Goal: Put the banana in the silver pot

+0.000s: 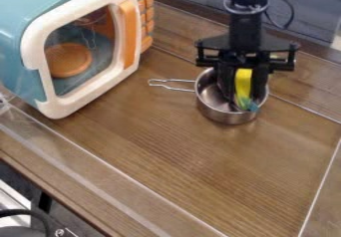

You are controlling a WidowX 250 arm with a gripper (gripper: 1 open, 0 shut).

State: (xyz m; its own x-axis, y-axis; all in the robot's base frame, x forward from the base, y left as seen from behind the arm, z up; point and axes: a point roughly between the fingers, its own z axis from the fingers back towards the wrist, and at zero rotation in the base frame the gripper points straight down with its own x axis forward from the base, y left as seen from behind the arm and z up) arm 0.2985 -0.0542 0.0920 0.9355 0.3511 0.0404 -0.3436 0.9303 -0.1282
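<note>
Light: fairly bright and soft, its source out of view
Tabletop (167,166): mild pale sheen on the wood
Pot (229,106): small highlights on the metal
Gripper (245,57): very dark, little detail
Sharpness: soft overall, fine detail lost at this small size

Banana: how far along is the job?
Mostly there. Done: the yellow banana has been brought to the silver pot. In hand: the gripper is shut on it, over the pot's opening. Left: apparently just letting go and backing the arm out.
</note>
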